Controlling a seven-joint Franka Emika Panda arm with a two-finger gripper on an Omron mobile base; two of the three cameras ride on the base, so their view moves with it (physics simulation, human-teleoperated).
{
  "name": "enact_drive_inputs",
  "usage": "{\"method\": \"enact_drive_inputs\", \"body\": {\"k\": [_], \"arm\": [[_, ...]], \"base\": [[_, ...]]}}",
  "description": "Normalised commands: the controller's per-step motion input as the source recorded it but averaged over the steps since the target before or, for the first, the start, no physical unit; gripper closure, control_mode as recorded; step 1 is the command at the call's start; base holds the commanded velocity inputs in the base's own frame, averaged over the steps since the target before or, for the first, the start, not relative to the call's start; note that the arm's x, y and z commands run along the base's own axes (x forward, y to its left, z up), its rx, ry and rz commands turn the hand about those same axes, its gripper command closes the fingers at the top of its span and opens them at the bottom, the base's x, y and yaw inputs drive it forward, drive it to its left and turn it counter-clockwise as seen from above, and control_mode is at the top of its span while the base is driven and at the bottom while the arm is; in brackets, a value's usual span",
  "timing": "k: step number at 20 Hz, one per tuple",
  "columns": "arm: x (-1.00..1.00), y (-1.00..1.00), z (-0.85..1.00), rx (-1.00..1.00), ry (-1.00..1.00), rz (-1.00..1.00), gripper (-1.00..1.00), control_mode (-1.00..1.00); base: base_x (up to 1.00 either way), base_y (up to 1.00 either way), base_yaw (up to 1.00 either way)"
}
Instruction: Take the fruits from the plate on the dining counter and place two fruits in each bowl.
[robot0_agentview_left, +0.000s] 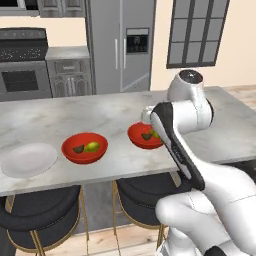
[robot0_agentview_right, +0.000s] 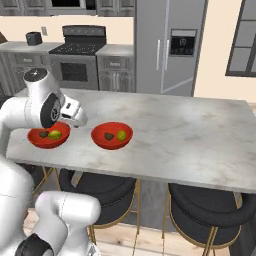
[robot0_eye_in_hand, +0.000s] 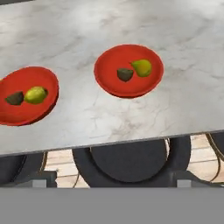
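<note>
Two red bowls stand on the marbled dining counter (robot0_agentview_left: 60, 117). The left bowl (robot0_agentview_left: 84, 148) (robot0_eye_in_hand: 26, 96) holds a dark fruit (robot0_eye_in_hand: 15, 98) and a yellow-green fruit (robot0_eye_in_hand: 36, 94). In the right bowl (robot0_agentview_left: 142, 136) (robot0_eye_in_hand: 129, 70) lie a dark fruit (robot0_eye_in_hand: 125, 75) and a pear-like fruit (robot0_eye_in_hand: 142, 68). The white plate (robot0_agentview_left: 29, 160) at the left has nothing on it. My gripper (robot0_agentview_right: 76, 119) (robot0_eye_in_hand: 111, 181) hangs above the counter over the bowls, open, its tips wide apart with nothing between them.
Dark round stools with gold legs (robot0_agentview_left: 42, 212) (robot0_agentview_right: 97, 187) are tucked under the counter's near edge. Behind it stand a steel fridge (robot0_agentview_left: 120, 45), a dark stove (robot0_agentview_right: 82, 55) and grey cabinets. The counter's right half (robot0_agentview_right: 200, 135) is bare stone.
</note>
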Motion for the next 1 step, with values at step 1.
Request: {"method": "enact_drive_inputs", "body": {"k": [1], "arm": [[-0.99, 0.0, 0.61, 0.23, -0.71, 0.18, -1.0, -1.0]], "base": [[0.0, 0.0, 0.0]]}}
